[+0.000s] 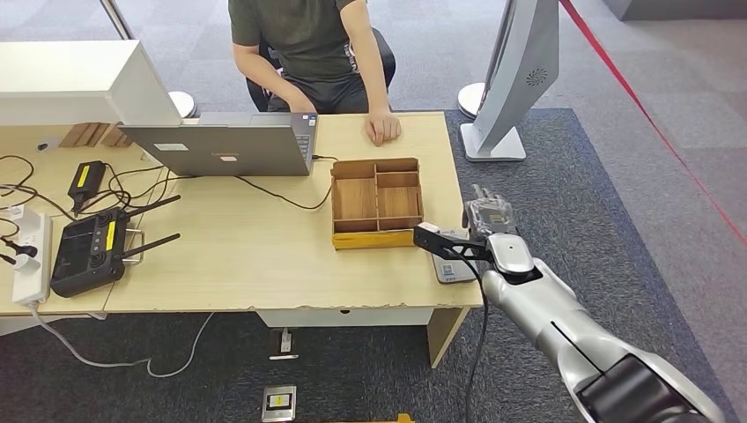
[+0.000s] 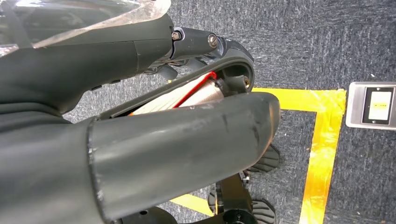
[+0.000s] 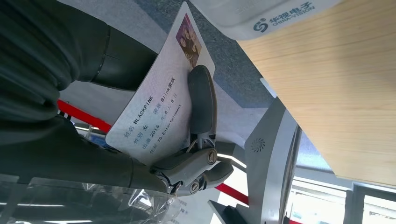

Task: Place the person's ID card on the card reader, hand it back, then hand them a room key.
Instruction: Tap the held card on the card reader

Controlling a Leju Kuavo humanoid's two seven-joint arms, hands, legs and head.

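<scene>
Holding the white plastic ID card (image 3: pixel 156 109) between its thumb and a dark finger (image 3: pixel 201 100), the right hand (image 1: pixel 490 220) hangs just past the right edge of the light wooden table (image 1: pixel 264 256). Right beside the hand, the flat grey card reader (image 1: pixel 449 264) lies at that table edge. Beyond the hand there is open grey carpet (image 1: pixel 634 194). The left hand is open and holds nothing.
</scene>
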